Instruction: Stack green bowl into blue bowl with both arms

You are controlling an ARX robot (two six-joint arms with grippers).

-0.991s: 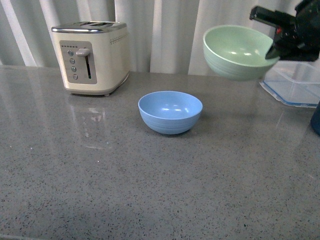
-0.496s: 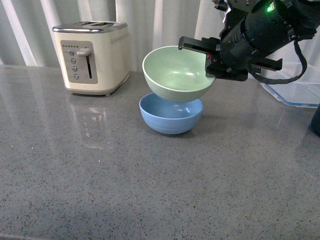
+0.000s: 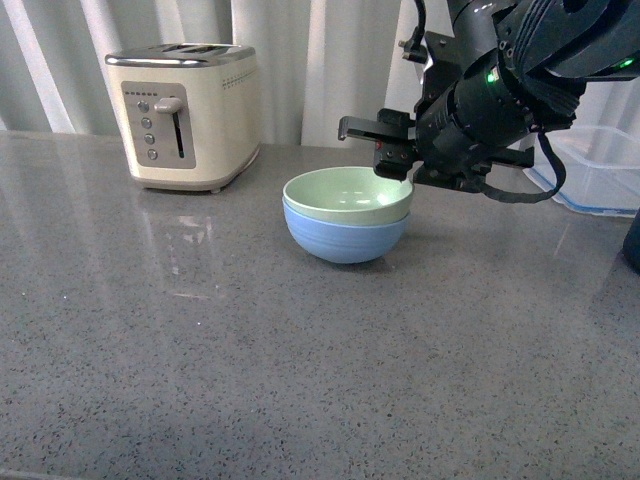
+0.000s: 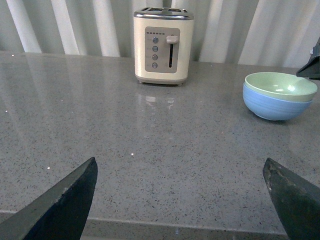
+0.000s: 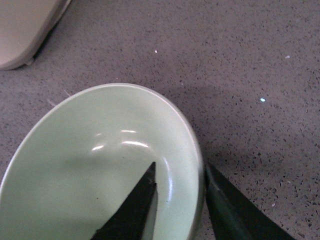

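Observation:
The green bowl (image 3: 345, 194) sits nested inside the blue bowl (image 3: 346, 240) on the grey counter, only its rim band showing above the blue one. My right gripper (image 3: 403, 172) is at the green bowl's right rim. In the right wrist view the right gripper (image 5: 181, 168) is open, one finger inside the green bowl (image 5: 100, 170) and one outside, straddling the rim. My left gripper (image 4: 180, 164) is open and empty, low over the counter's front edge, far from the stacked green bowl (image 4: 280, 85) and blue bowl (image 4: 275, 106).
A cream toaster (image 3: 185, 115) stands at the back left, also in the left wrist view (image 4: 163, 45). A clear plastic container (image 3: 595, 165) sits at the back right. A dark navy vessel (image 3: 633, 240) shows at the right edge. White curtains hang behind.
My right arm carried the green bowl left and down from the air at the right into the blue bowl. The jaws now stand loose around its rim.

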